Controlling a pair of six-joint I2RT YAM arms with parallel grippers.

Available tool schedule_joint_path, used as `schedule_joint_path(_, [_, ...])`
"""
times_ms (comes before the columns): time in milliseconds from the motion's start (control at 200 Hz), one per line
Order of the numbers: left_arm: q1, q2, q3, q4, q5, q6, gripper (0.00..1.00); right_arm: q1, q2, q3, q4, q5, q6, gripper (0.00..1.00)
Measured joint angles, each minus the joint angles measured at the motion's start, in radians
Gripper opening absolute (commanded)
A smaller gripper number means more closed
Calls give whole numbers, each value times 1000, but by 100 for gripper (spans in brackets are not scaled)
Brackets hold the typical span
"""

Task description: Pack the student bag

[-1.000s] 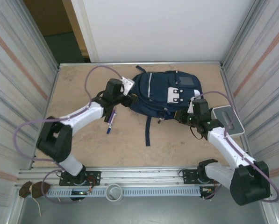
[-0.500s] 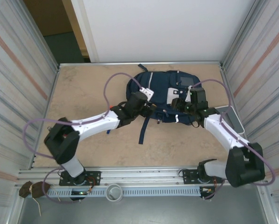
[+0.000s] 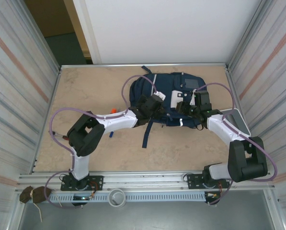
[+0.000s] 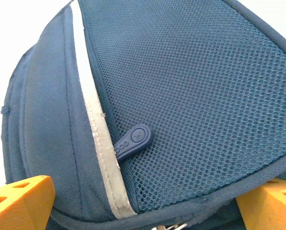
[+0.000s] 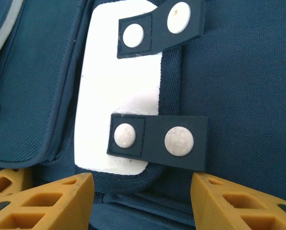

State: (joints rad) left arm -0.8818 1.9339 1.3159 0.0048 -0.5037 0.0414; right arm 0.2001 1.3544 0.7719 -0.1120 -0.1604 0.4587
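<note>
The student bag (image 3: 167,94) lies flat at the back middle of the table, navy with a white patch (image 3: 175,98) and a loose dark strap (image 3: 146,134) trailing toward me. My left gripper (image 3: 157,106) hovers at its near left side. In the left wrist view, that gripper (image 4: 147,211) is open wide over the mesh pocket (image 4: 195,96), near a zipper pull (image 4: 133,141) and a light stripe (image 4: 97,129). My right gripper (image 3: 185,108) sits at the bag's near right. Its jaws (image 5: 140,201) stand open just below the white patch (image 5: 116,91), with nothing pinched.
A blue pen (image 3: 110,133) and a small orange item (image 3: 113,111) lie by the left forearm, mostly hidden. A flat grey slab (image 3: 237,120) rests at the right edge. Metal walls close in on both sides. Bare tabletop lies to the left and near front.
The left arm has swung right from the bag's left end to its near edge and opened wider. The right gripper moved up to the white patch and opened.
</note>
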Motion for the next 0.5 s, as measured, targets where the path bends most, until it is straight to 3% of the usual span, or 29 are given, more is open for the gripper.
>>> schedule_joint_path(220, [-1,-21,-63,44,5,-19,72,-12,0,-10,7,5,-2,54])
schedule_joint_path(391, [11,-87,-152,52,25,-60,51,-13,1,-10,7,4,-5,54])
schedule_joint_path(501, [30,-120,-195,52,43,-80,45,-13,1,-10,7,4,-5,54])
